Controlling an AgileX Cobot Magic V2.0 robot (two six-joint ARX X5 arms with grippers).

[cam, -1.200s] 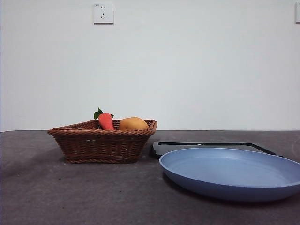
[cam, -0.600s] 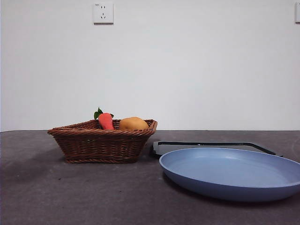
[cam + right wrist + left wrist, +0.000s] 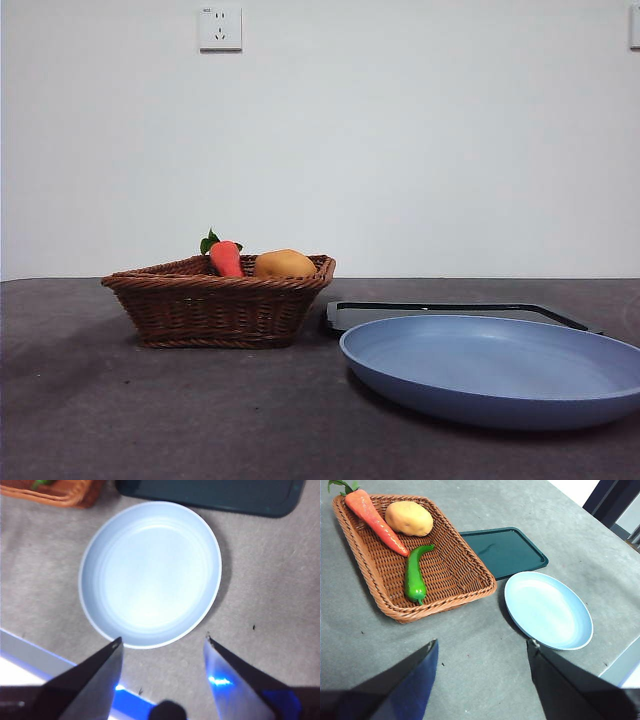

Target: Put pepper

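Lying inside the wicker basket [image 3: 380,587], the pepper [image 3: 414,575] rests on the woven floor near one long rim, its pointed tip close beside the carrot [image 3: 374,519]; a potato [image 3: 409,518] sits next to the carrot toward the basket's far end. Just off the basket's corner lies a dark green tray [image 3: 505,550], with the blue plate [image 3: 580,625] beside it on the grey table [image 3: 480,670]. Left gripper [image 3: 481,647] hangs above bare table, jaws spread, holding nothing. Right gripper [image 3: 162,642] hangs over the plate's edge, jaws likewise spread and holding nothing.
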